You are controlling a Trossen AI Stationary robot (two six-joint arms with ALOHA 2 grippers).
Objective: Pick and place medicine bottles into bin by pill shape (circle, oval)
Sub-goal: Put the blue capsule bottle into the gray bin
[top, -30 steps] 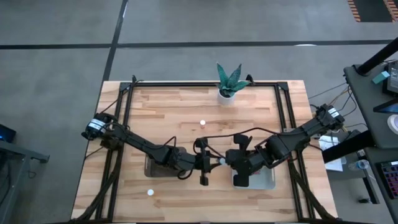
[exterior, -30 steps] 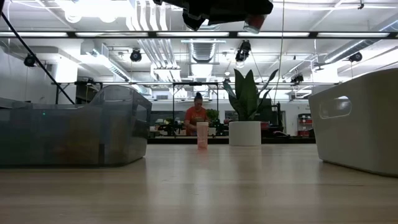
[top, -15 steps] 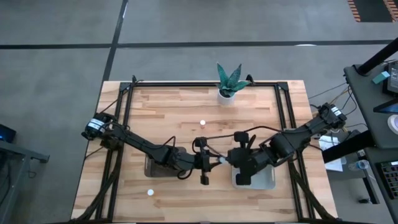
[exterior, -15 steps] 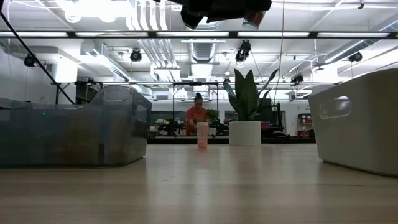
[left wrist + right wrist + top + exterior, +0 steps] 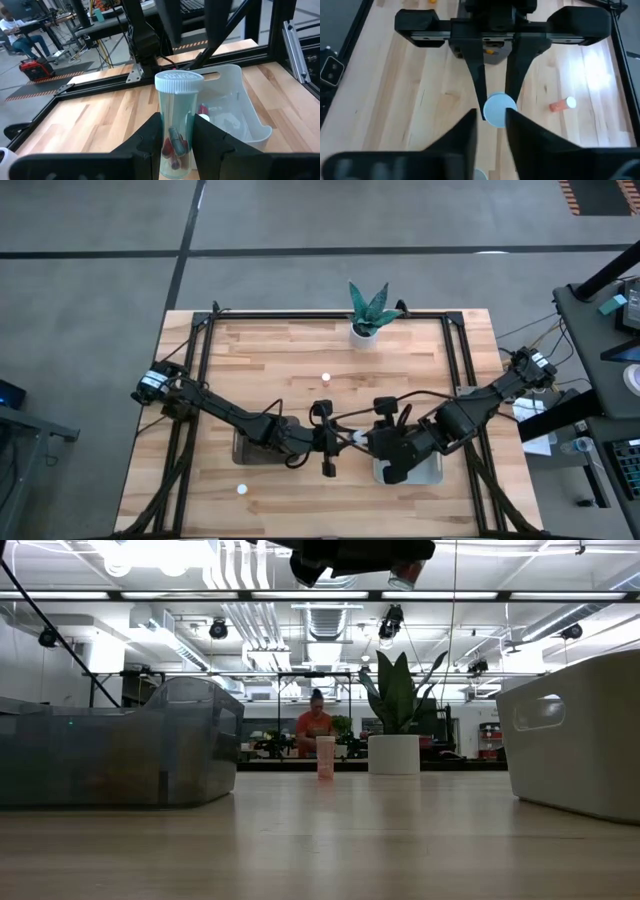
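Item: medicine bottle [image 5: 177, 127], white cap, red pills inside. Upright betw. fingers of left claw [image 5: 176, 145], pinched at lower body, cap above fingertips. Right claw [image 5: 491, 125] just beside, facing it; fingers spread either side of cap, not touching. Pale bin [image 5: 239, 112] just behind bottle on bench [image 5: 100, 115].

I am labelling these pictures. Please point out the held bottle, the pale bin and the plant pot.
held bottle [image 5: 178, 82]: left wrist view, on its white cap.
pale bin [image 5: 585, 740]: low view, on its side wall.
plant pot [image 5: 394, 754]: low view, on its white front.
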